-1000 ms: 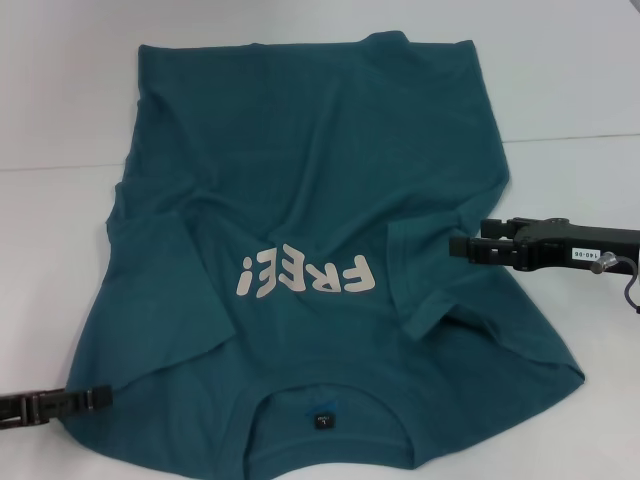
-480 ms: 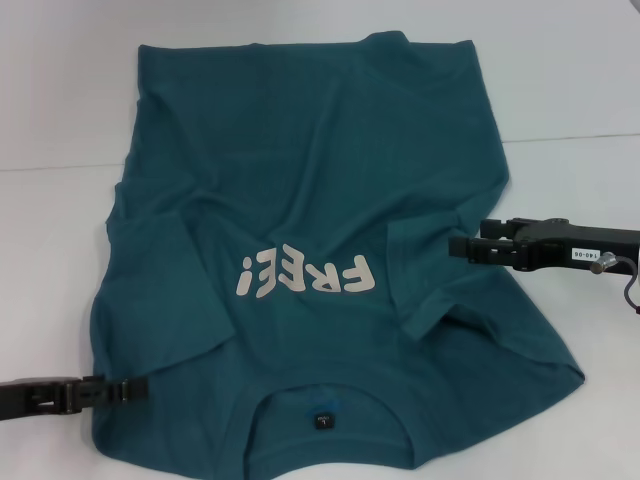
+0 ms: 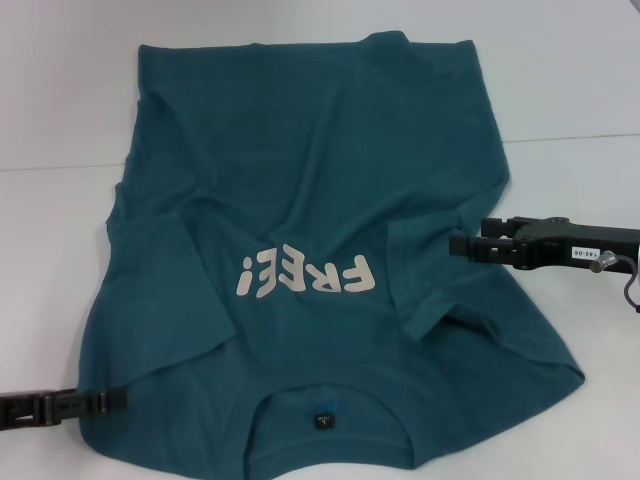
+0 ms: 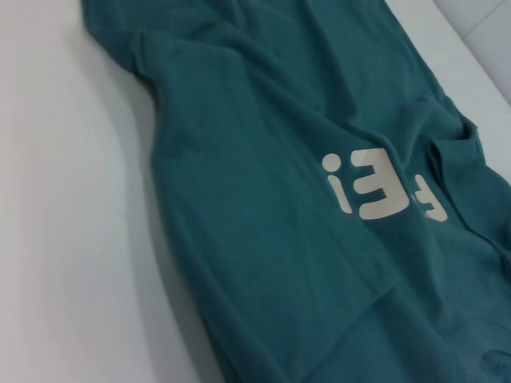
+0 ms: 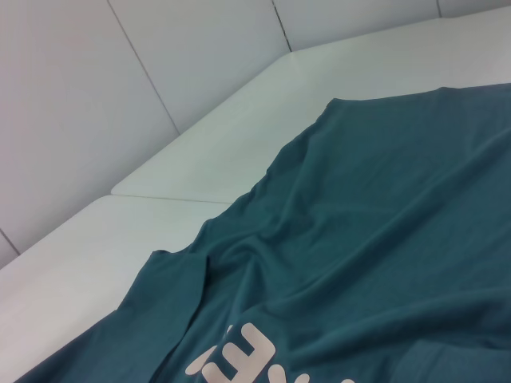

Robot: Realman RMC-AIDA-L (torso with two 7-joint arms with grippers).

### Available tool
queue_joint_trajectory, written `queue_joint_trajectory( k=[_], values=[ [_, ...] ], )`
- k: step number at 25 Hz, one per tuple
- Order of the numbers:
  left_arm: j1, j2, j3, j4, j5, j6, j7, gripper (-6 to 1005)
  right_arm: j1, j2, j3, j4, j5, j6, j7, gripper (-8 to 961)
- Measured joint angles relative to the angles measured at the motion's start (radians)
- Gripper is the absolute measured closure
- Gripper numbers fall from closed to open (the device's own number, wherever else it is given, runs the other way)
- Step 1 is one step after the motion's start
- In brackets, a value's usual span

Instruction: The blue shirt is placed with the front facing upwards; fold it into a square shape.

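Shirt [image 3: 320, 200] | off-white "FREE!" lettering [image 3: 305, 275] | neck label [image 3: 322, 418] unreadable

The blue shirt [image 3: 310, 180] was soft cloth, matt and not shiny, with many creases and folds in it. Its "FREE!" letters [image 3: 305, 275] looked flat and smooth, like a print pressed on the cloth. The table [image 3: 60, 260] under it was smooth and plain white, with a dull look. My right gripper [image 3: 460, 246] looked like hard black plastic, matt. My left gripper [image 3: 115, 399] looked the same, dark and hard.
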Motion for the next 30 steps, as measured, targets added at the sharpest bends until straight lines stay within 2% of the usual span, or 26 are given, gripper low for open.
queue_joint_trajectory(
  k=[15,30],
  values=[
    [0.005,0.000,0.000,0.009,0.025,0.027,-0.013,111,0.000,0.000,0.000,-0.001,0.000,-0.003,0.001,122],
    [-0.014,0.002,0.010,-0.007,0.026,-0.037,-0.035,125,-0.001,0.000,0.000,0.000,0.000,0.000,0.003,124]
  ],
)
